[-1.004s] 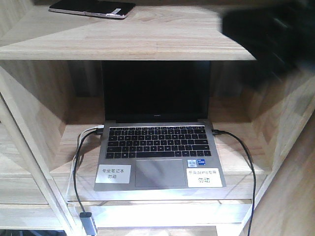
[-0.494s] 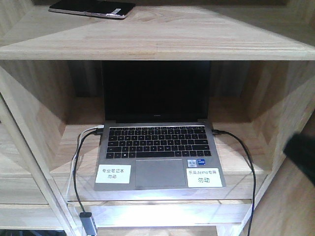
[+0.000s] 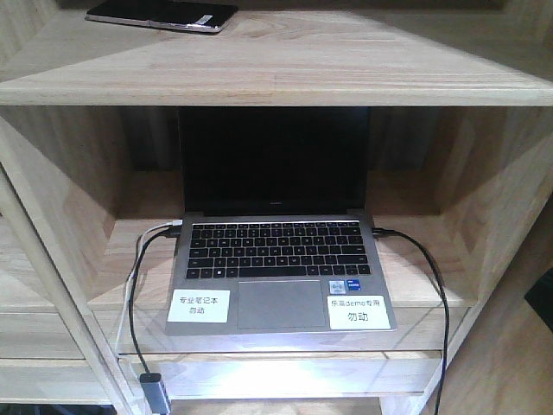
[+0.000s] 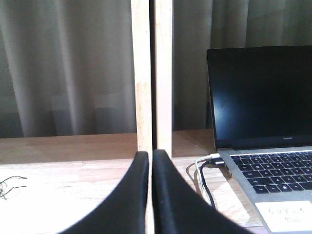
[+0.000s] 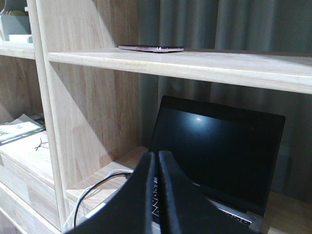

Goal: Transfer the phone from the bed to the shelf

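Grey curtains [image 4: 63, 68] hang in folds behind the open-backed unit; papers [image 5: 17, 127] lie on a side board at left.

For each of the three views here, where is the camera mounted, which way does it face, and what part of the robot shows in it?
Exterior front-facing: looks slightly down at the shelf, phone on the top board, open laptop below; no clear robot part.
Left wrist: level with the laptop's board, facing two upright posts and curtain; closed left tool at bottom.
Right wrist: low, angled up toward the phone's board; closed right tool at bottom.
Shared: all three show the laptop; front and right wrist both show the phone.
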`<state>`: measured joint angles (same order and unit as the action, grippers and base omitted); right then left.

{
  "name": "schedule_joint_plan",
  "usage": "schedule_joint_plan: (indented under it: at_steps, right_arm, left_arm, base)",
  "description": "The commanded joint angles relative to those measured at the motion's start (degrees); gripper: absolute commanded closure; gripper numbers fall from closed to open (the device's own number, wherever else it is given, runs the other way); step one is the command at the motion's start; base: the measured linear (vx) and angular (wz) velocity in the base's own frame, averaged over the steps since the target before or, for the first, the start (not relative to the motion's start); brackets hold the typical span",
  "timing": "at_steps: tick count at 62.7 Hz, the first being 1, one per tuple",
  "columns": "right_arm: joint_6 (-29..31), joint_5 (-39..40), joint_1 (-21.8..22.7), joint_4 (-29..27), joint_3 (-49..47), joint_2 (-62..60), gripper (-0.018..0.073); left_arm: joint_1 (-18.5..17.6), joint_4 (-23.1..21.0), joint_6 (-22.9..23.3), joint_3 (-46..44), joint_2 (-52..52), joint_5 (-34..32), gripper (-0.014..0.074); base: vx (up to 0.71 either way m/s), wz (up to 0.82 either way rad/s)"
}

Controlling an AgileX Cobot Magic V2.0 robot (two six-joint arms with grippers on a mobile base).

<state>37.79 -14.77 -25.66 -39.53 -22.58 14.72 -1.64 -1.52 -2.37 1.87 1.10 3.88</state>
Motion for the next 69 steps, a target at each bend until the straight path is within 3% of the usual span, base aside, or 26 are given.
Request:
schedule_joint_plan:
  at_steps: [1,24,30,39,51,54,59,69]
  right_arm:
    - [0.2,4.0,-0.1,-0.8,-1.4,0.5,0.0565]
    - [0.2,4.1,-0.1,-1.6,-1.4,0.6,0.0565]
    - [-0.9,4.1,-0.1,1.5,-1.4,0.6,0.0565]
    - [-14.6,4.1,-0.1,13.9,-1.4,0.6,0.0565]
    - [-41.2,4.2,-0.1,37.7,-1.4,0.6,0.0565]
    - [-46.4,4.6,-0.1,41.2,-1.4,0.6,0.0565]
    - [-49.6,4.9,0.0,44.1,-1.4,0.6,0.0565]
    - [-45.3,4.8,3.9,44.0,-1.3,0.6,0.0565]
  left_arm:
    - [-0.3,-0.6,0.5,-1.4,0.3,-4.2,0.0595]
    - [-0.3,-0.6,0.5,-1.4,0.3,-4.2,0.0595]
    - [-0.3,-0.6,0.5,-1.4,0.3,-4.2,0.0595]
    - [-0.3,-0.6,0.5,-1.4,0.3,-4.2,0.0595]
    - [-0.3,-0.6,0.5,-1.4,0.3,-4.2,0.0595]
    - [-0.3,-0.6,0.5,-1.4,0.3,-4.2,0.0595]
    - [-0.3,-0.6,0.5,-1.4,0.3,-4.2,0.0595]
    - [-0.3,-0.6,0.5,-1.4,0.3,-4.2,0.0595]
  base:
    - [0.0,0.0]
    - [0.0,0.0]
    - [0.0,0.0]
    - [0.0,0.0]
    - [0.0,0.0]
    - [0.0,0.0]
    - [0.0,0.0]
    - [0.0,0.0]
